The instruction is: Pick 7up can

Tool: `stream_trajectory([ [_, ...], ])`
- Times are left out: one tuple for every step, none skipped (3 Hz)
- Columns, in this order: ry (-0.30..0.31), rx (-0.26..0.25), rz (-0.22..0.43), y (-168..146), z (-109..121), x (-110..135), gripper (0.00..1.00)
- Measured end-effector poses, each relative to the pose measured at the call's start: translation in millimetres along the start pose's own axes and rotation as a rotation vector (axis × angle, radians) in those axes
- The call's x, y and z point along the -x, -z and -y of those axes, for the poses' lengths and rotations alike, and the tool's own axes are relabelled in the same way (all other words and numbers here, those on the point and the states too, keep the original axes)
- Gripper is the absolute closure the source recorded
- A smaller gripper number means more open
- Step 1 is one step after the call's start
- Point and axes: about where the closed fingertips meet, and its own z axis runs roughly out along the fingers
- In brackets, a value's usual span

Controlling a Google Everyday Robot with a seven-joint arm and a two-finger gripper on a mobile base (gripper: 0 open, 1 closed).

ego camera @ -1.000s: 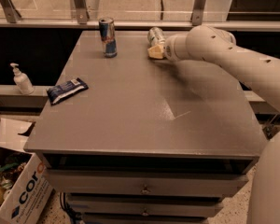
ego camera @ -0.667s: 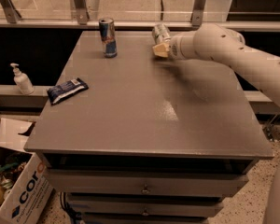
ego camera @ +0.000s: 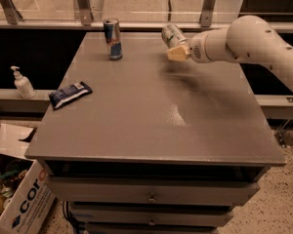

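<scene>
The 7up can [ego camera: 172, 34], small and silvery-white with faint green marks, is tilted and held in the air above the far right part of the grey table [ego camera: 151, 111]. My gripper [ego camera: 177, 50] is shut on the 7up can, with a tan fingertip [ego camera: 178, 53] showing under it. The white arm reaches in from the right.
A taller blue-and-silver can [ego camera: 112, 39] stands at the table's far left. A dark blue snack packet [ego camera: 70, 94] lies at the left edge. A soap dispenser [ego camera: 22, 82] stands on a ledge to the left. A cardboard box [ego camera: 14, 199] sits on the floor bottom left.
The gripper has risen with the 7up can, lifting it off the table top; its shadow now lies apart on the surface below.
</scene>
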Motion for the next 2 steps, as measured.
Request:
stream_trajectory([
  [0.000,0.134,-0.033,28.8,-23.1,-14.3,1.00],
  [0.000,0.133,-0.031,28.3,-22.9,-13.9,1.00],
])
